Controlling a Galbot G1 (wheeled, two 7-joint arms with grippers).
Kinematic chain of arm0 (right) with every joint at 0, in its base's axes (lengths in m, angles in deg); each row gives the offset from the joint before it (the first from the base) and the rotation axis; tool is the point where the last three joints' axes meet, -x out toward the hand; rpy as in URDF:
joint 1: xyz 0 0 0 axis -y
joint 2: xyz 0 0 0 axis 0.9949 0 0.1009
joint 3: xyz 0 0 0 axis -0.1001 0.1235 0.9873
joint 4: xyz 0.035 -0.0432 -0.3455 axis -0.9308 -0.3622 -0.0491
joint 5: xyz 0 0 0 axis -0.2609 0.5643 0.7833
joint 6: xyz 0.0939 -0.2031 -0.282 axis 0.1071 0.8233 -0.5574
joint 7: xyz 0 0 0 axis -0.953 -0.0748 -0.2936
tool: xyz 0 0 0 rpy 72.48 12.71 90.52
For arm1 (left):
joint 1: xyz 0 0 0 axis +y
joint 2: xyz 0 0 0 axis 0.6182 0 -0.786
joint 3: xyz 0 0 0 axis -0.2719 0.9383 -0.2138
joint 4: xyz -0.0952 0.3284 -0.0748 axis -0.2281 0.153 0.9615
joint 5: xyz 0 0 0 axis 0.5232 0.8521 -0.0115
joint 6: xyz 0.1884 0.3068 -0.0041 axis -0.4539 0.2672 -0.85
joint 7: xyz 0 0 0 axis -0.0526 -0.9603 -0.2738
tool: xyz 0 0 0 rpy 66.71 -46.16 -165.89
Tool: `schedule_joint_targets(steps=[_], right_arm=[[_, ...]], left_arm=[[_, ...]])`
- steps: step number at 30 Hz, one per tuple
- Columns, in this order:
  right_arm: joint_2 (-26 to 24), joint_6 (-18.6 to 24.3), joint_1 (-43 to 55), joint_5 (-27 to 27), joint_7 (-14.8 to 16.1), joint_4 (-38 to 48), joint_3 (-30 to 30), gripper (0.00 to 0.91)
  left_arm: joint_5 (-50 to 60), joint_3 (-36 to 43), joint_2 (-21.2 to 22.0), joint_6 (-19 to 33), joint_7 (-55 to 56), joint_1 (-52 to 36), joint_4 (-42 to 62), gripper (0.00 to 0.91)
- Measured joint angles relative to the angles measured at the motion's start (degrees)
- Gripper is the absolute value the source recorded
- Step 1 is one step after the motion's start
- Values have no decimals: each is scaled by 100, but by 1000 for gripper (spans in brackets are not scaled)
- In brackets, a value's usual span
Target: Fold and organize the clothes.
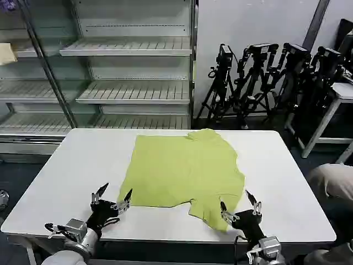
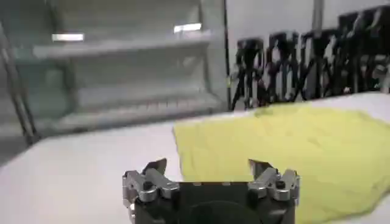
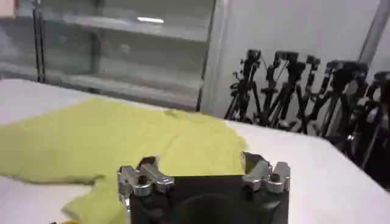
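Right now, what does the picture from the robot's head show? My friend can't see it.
A lime green T-shirt lies spread out on a white table. The robot's left hand and right hand are both open at the near edge, by the shirt's corners. Empty shelves and camera tripods stand behind.

T-shirt (image 1: pixel 182 168): spread flat on the worktop (image 1: pixel 71 165), right of centre. Left gripper (image 1: pixel 112 198): at the near edge, just left of the shirt's near left corner. Right gripper (image 1: pixel 239 206): near edge, beside the near right sleeve. Shelving (image 1: pixel 132 66): behind the worktop. Tripods (image 1: pixel 265 83): behind, right.
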Motion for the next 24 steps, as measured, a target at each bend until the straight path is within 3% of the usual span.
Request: schedule_joint_targets(steps=[10, 24], right_arm=[[-27, -263, -191, -160, -186, -87, 147, 907], [-20, -383, -247, -239, -302, -92, 309, 907]], left_arm=[[-210, -59, -14, -426, 155, 12, 192, 907], [-468, -114, -11, -636, 266, -133, 328, 907]])
